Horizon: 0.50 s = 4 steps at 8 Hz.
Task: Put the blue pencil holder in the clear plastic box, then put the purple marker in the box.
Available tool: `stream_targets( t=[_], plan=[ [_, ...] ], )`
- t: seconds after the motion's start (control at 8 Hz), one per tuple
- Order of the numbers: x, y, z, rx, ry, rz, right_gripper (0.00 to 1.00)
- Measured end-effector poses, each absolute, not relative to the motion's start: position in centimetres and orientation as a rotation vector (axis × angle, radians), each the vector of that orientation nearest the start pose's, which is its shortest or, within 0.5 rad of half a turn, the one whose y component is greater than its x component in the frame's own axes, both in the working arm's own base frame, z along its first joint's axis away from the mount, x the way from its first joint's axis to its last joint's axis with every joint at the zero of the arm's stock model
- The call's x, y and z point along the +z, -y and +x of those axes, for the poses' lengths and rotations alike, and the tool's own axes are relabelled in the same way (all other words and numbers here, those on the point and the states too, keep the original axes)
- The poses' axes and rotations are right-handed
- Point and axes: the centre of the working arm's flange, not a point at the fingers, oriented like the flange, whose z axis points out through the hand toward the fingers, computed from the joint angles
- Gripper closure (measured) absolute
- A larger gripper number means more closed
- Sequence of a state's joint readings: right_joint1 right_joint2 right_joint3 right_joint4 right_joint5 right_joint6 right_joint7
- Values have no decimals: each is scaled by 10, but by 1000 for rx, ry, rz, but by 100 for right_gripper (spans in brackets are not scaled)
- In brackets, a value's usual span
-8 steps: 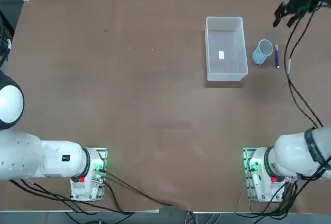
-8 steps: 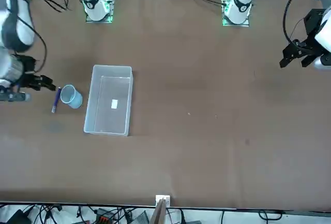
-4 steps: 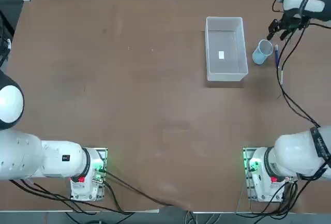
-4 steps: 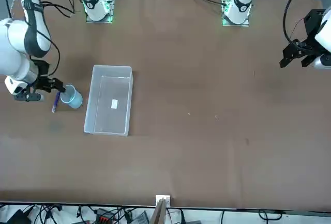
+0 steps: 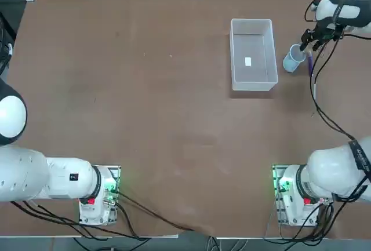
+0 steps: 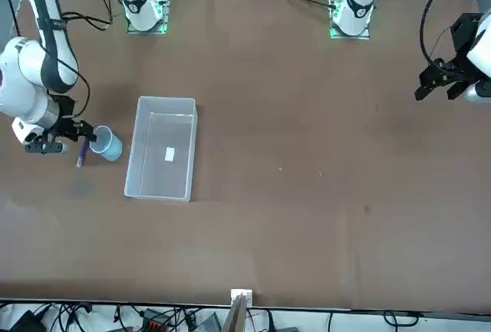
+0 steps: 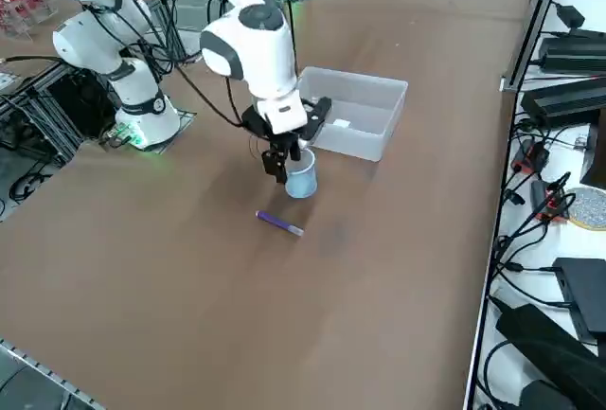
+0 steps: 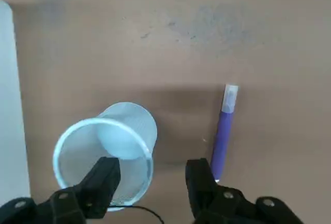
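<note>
The blue pencil holder [image 5: 293, 58] stands upright on the table just right of the clear plastic box [image 5: 252, 54]. The purple marker [image 5: 310, 64] lies flat on the cup's other side. My right gripper [image 5: 306, 41] hangs open, low over the cup's marker-side rim. In the wrist view one fingertip [image 8: 103, 181] sits over the cup's mouth [image 8: 105, 158]. The other fingertip [image 8: 199, 178] is over bare table between the cup and the marker [image 8: 223, 131]. Nothing is held. The box [image 7: 352, 111] holds only its white label.
The table's far edge runs well beyond the marker [image 7: 279, 223], and beyond it lie cables and power bricks [image 7: 568, 98]. The right arm's cable [image 5: 324, 94] trails over the table toward its base. Open brown tabletop [image 6: 307, 194] spreads left of the box.
The right gripper has come down toward the cup. It now hovers over the cup's rim. Cup, marker and box have not moved.
</note>
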<state>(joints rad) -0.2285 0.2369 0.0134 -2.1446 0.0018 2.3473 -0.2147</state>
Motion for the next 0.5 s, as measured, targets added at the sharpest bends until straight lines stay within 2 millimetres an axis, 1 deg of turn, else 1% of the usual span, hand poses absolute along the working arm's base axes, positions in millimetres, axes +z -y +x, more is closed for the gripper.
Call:
stream_targets(
  t=[0.12,0.38,0.5],
  plan=[
    [285,120,549,64,-3,-3127,24],
    [279,119,546,82,-3,-3124,37],
    [275,119,544,95,-3,-3122,41]
  ],
)
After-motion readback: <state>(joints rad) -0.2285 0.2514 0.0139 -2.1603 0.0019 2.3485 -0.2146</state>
